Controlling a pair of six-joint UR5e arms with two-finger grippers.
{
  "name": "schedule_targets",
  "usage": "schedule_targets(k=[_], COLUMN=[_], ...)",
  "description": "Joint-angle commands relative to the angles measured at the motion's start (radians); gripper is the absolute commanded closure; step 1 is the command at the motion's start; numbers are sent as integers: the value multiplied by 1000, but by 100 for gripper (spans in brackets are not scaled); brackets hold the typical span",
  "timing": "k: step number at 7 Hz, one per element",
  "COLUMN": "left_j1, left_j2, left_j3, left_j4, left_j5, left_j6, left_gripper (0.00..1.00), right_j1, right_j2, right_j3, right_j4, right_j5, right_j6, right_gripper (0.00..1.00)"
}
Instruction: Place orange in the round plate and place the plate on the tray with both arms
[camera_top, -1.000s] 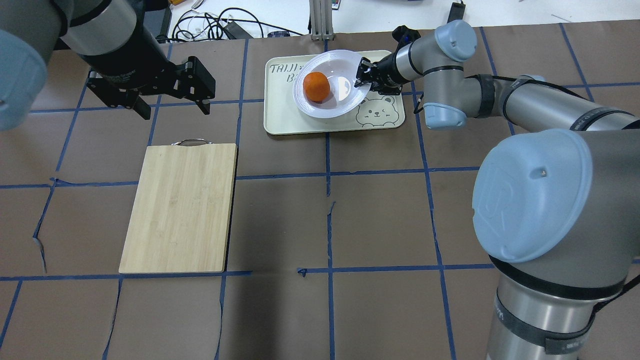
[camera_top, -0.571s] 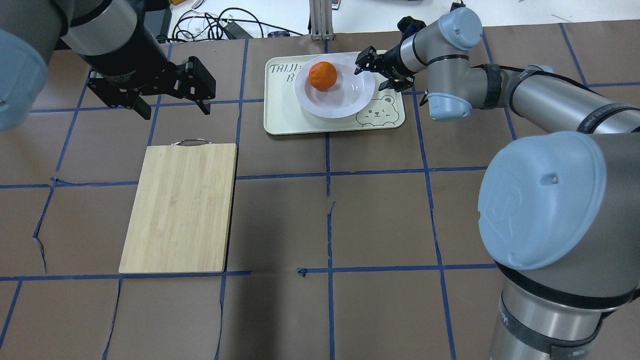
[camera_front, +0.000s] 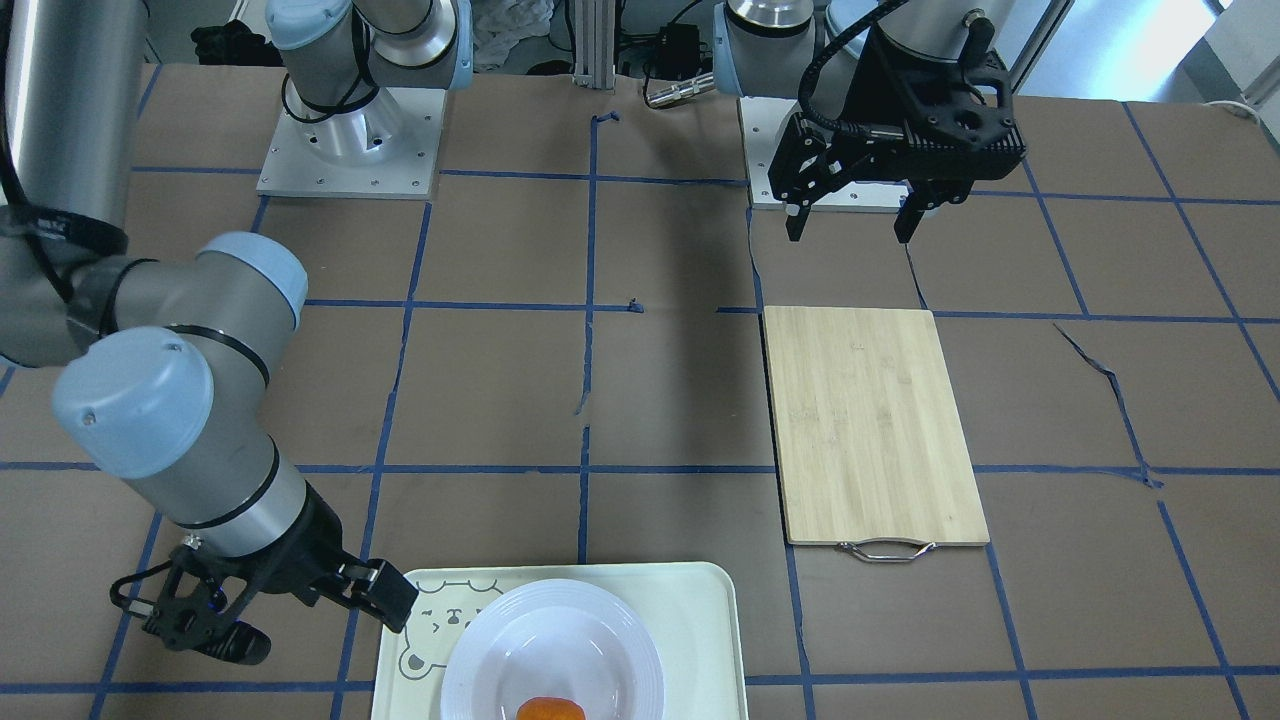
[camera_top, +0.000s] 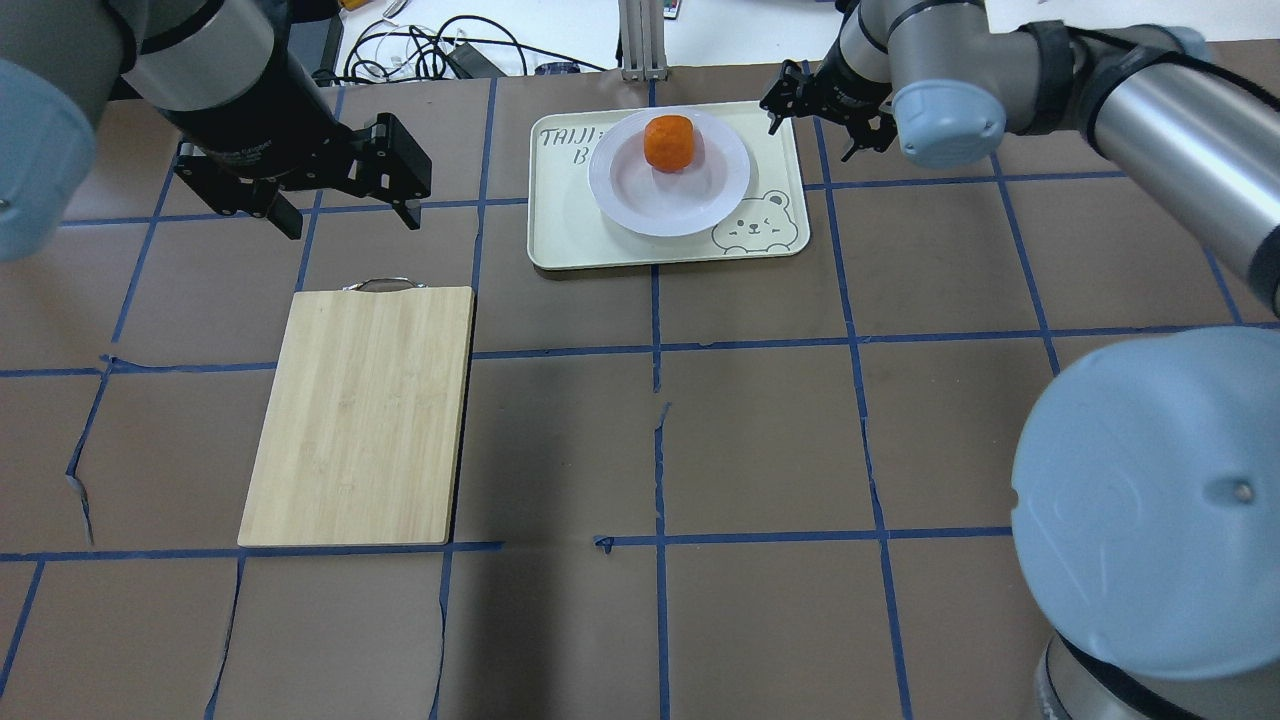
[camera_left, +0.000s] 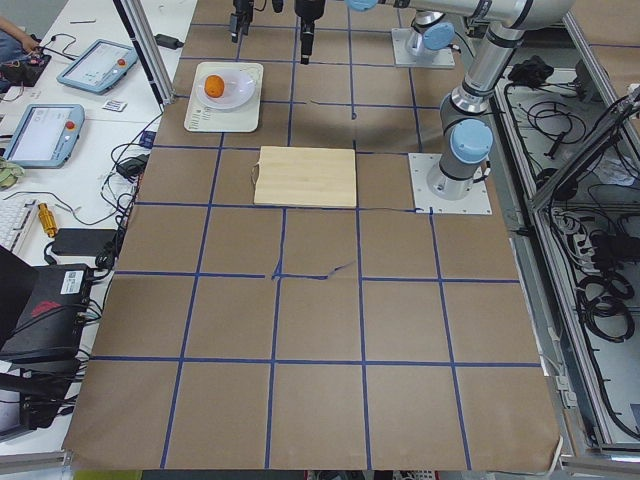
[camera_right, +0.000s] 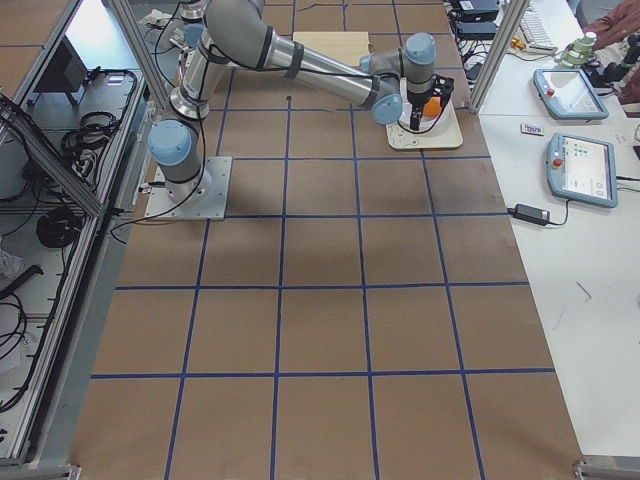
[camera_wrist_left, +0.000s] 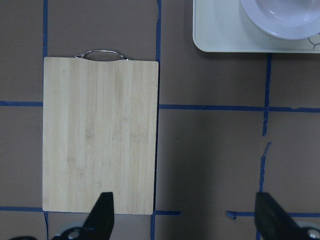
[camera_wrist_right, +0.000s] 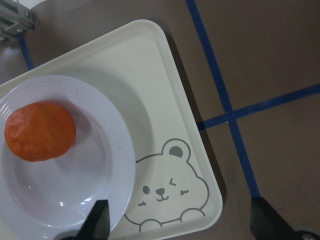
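Observation:
The orange (camera_top: 668, 142) lies in the far half of the white round plate (camera_top: 690, 205), which rests flat on the cream tray (camera_top: 565, 230) with its bear face at the near right corner. My right gripper (camera_top: 812, 130) hangs open just beyond the tray's far right corner, holding nothing. The right wrist view looks down on the orange (camera_wrist_right: 40, 131), the plate (camera_wrist_right: 122, 165) and the tray (camera_wrist_right: 165, 95), with the bear corner between its spread fingers. Left of the tray, my left gripper (camera_top: 350, 222) hovers open and empty above the table, near the board's handle end.
A bamboo cutting board (camera_top: 362, 415) with a metal handle lies on the left half of the table. Cables (camera_top: 430, 50) and a metal post (camera_top: 640, 40) sit at the far edge. Blue tape lines cross the brown table cover.
My right gripper let go of the plate's right rim, opened and pulled back to the far right. The tilted plate settled flat and the orange rolled to its far side. The left arm stayed put.

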Motion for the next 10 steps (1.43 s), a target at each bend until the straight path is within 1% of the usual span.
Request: schedule_targets(k=[1,2,3,4,5,6,7,8,10], left_j1=[-1,1,1,1,-1,1,-1,-1,-1], left_j2=[0,0,0,0,0,0,0,0,0], left_j3=[0,0,0,0,0,0,0,0,0], left_j4=[0,0,0,0,0,0,0,0,0], left_j5=[0,0,0,0,0,0,0,0,0], left_j6=[-1,-2,-2,-2,-2,-2,-2,-2,-1], left_gripper=[0,0,0,0,0,0,0,0,0], right_j1=[45,51,57,51,51,54,45,42,44], right_j2=[-146,-190,-259,-309,-364,-398,-406,-410,-450], right_j3=[-14,-20,-14,-23,-14,-2,6,6,35], right_j4=[263,278,342,469,523,628,651,592,580], right_j5=[-197,-195,-195,-198,-197,-195,-192,-195,-193], right_j6=[-18,-39,-134,-210,-225,-284,-426,-453,-434], right_gripper=[0,0,0,0,0,0,0,0,0])
